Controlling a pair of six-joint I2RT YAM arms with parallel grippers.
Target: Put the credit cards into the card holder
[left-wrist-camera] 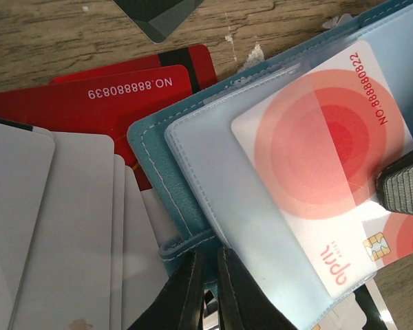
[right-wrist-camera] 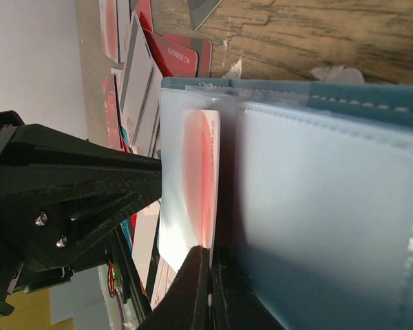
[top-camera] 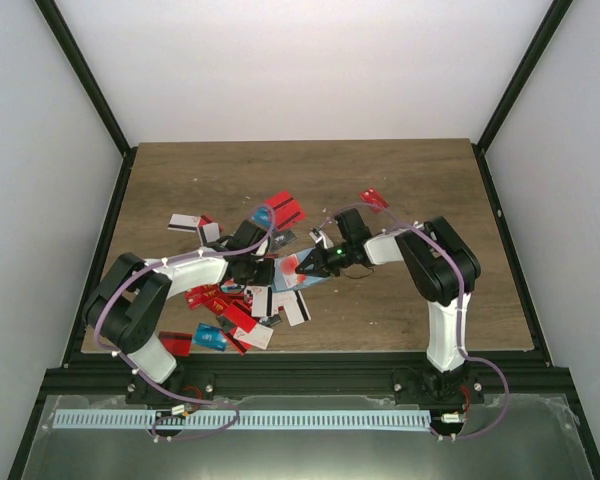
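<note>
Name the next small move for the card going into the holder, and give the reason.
Probably the right gripper should slide the white card with red circles a little deeper into the pale blue pocket. It is shut on that card, which looks only partly tucked in, while the left gripper pinches the edge of the card holder, so the holder should not shift.

Bright, even light, soft shadows, wrist close-ups slightly blurred.

— Where can I pass?
— My table's (top-camera: pixel 310 170) far strip lies bare. Near left, credit cards (top-camera: pixel 230 310) litter it; card holder (top-camera: pixel 322 277), left arm (top-camera: pixel 195 272) and right arm (top-camera: pixel 430 255) block the middle (tight there).
</note>
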